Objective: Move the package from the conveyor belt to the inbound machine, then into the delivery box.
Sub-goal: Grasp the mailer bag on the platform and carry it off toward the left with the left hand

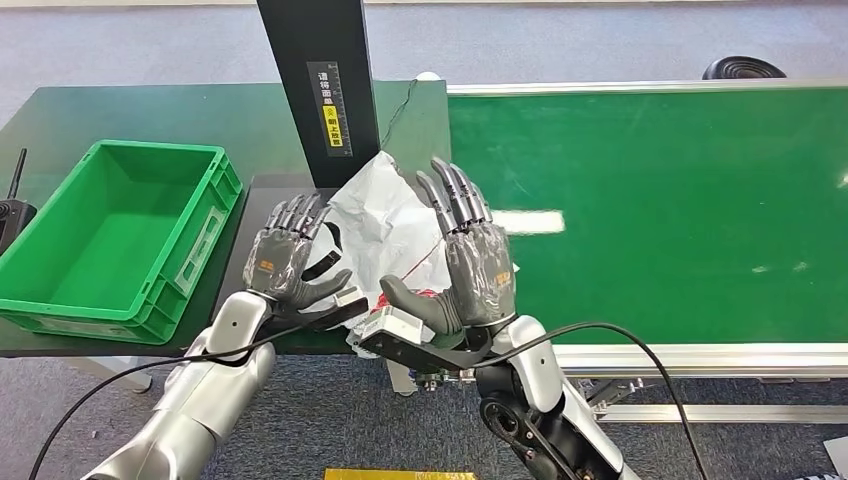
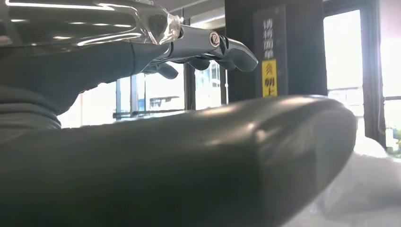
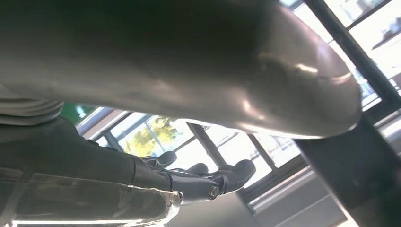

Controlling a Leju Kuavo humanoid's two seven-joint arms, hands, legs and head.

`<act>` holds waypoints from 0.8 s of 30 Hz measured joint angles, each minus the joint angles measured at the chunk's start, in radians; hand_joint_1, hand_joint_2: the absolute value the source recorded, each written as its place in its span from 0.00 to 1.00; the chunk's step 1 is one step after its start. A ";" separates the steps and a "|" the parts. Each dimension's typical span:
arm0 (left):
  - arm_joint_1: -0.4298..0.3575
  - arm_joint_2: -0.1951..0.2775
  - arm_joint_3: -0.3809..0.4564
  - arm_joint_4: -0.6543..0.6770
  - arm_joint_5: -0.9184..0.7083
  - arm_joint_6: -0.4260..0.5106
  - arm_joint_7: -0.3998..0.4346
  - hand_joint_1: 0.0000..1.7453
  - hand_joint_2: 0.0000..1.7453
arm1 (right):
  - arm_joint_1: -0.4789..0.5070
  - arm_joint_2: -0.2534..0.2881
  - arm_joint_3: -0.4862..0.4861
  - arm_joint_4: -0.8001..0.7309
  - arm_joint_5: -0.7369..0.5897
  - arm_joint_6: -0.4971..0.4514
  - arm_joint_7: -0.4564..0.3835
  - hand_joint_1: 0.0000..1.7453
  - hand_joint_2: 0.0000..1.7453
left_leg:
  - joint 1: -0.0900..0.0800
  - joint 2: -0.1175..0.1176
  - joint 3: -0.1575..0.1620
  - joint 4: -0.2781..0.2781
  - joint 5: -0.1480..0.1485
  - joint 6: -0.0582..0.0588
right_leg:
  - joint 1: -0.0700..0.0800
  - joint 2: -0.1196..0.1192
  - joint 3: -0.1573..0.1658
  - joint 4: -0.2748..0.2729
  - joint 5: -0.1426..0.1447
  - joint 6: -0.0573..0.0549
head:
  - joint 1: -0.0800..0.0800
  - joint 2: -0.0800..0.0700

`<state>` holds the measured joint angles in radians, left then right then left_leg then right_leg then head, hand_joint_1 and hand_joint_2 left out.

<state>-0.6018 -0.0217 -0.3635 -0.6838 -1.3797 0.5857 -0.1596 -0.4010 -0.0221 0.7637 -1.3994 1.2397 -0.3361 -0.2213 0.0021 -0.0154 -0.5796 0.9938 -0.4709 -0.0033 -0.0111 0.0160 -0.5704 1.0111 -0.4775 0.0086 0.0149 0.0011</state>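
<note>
**A:** You had the bag (image 1: pixel 385 215) on the dark plate under the black post (image 1: pixel 318 85), so I judged you to be at the inbound-machine step, with the belt (image 1: pixel 650 200) part done and the box (image 1: pixel 115 235) part not yet begun.

**B:** And where did your hands sit against it?

**A:** Your left hand (image 1: pixel 290 262) was at the bag's left edge, fingers nearly straight, thumb reaching toward the white plastic. Your right hand (image 1: pixel 470 262) stood upright at the bag's right edge, fingers straight and spread, thumb pointing across above the crumpled front. The bag lay between the two palms. I could not tell whether either palm was pressing it.

**B:** So was anything held?

**A:** Neither hand had closed on it; both were apart-fingered, flanking it. From the left wrist you saw the thumb (image 2: pixel 189 161) large in front, with white plastic just beyond.

**B:** What did the next move call for?

**A:** In my view, you needed to squeeze the bag between both palms, lift it off the plate, and carry it left to the green box, which stood well apart. Thin plastic could slip or sag, so a firm, even clamp mattered.
</note>
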 joint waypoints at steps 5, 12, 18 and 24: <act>-0.024 0.000 0.004 0.081 0.051 0.002 -0.018 0.00 0.00 | -0.007 -0.014 0.027 -0.022 -0.015 0.018 -0.001 0.00 0.00 | 0.000 0.000 0.000 0.000 0.000 0.000 | 0.000 0.000 0.000 0.000 0.000 0.000 | 0.000 0.000; -0.026 -0.007 0.027 0.171 0.077 0.013 -0.020 0.00 0.00 | -0.014 -0.032 0.049 -0.033 -0.019 0.022 -0.001 0.00 0.00 | 0.000 0.000 0.000 0.000 0.000 0.000 | 0.000 0.000 0.000 0.000 0.000 0.000 | 0.000 0.000; -0.026 -0.016 0.040 0.228 0.082 0.009 -0.009 0.00 0.75 | -0.025 -0.035 0.057 -0.035 -0.019 0.029 -0.001 0.00 0.00 | 0.000 0.000 0.000 0.000 0.000 0.000 | 0.000 0.000 0.000 0.000 0.000 0.000 | 0.000 0.000; -0.021 -0.019 0.055 0.262 0.087 0.008 0.000 0.00 1.00 | -0.040 -0.036 0.067 -0.035 -0.021 0.031 -0.001 0.00 0.00 | 0.000 0.000 0.000 0.000 0.000 0.000 | 0.000 0.000 0.000 0.000 0.000 0.000 | 0.000 0.000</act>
<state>-0.6232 -0.0412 -0.3087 -0.4217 -1.2922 0.5934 -0.1600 -0.4406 -0.0580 0.8306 -1.4343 1.2182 -0.3048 -0.2220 0.0021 -0.0155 -0.5798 0.9937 -0.4709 -0.0033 -0.0111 0.0157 -0.5702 1.0111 -0.4775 0.0086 0.0150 0.0011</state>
